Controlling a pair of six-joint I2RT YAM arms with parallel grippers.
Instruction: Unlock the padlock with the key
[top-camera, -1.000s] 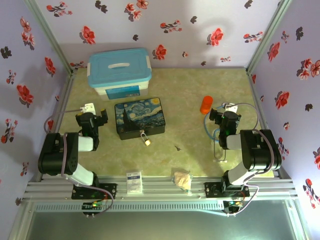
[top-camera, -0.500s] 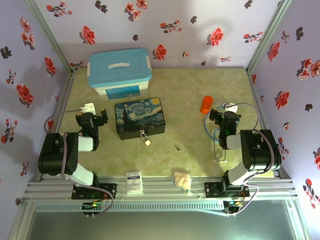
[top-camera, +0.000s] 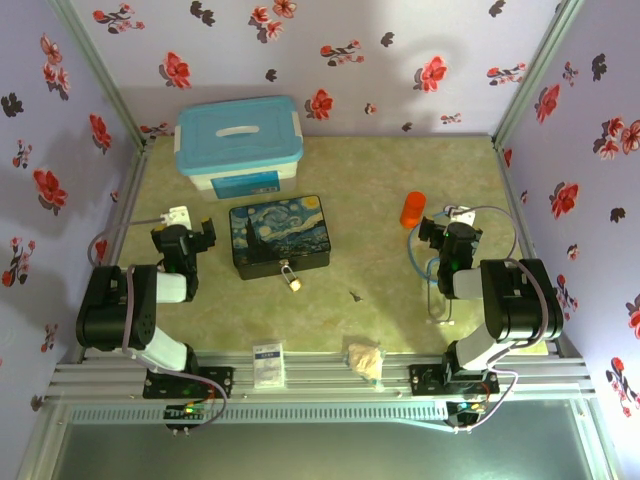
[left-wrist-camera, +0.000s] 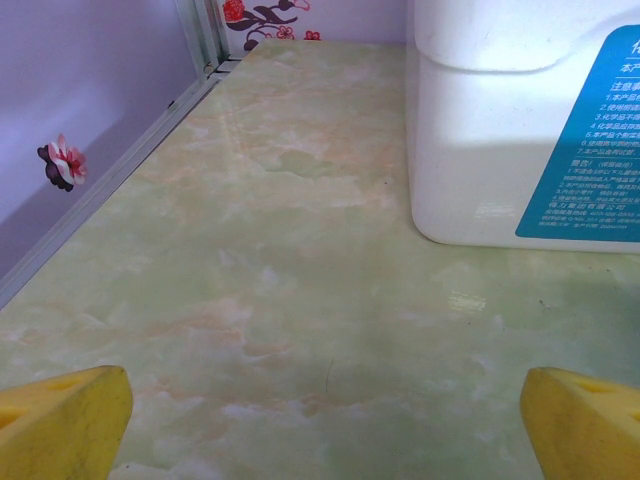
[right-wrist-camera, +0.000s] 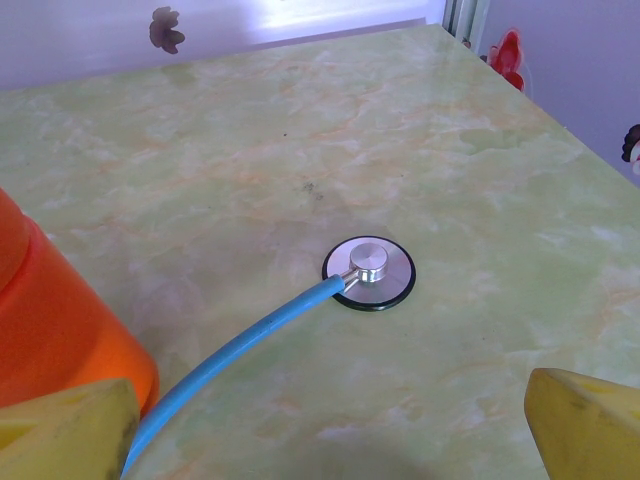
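A tiny brass padlock (top-camera: 293, 282) with a silver shackle hangs at the front edge of the dark painted box (top-camera: 279, 236) in the top view. The small dark key (top-camera: 355, 295) lies flat on the table to its right. At the left of the box my left gripper (top-camera: 195, 237) stands open, its yellow fingertips (left-wrist-camera: 60, 420) wide apart over bare table. Over at the right, my right gripper (top-camera: 434, 232) is open too, its fingertips (right-wrist-camera: 585, 420) far apart, nothing between them. Both grippers are well away from padlock and key.
A white bin with a blue lid (top-camera: 240, 146) stands at the back left, its wall (left-wrist-camera: 520, 120) close ahead of the left gripper. An orange cylinder (top-camera: 413, 209) and a blue cable with a silver disc end (right-wrist-camera: 368, 272) lie by the right gripper. A small card (top-camera: 267, 364) and a crumpled wrapper (top-camera: 365, 358) sit near the front edge.
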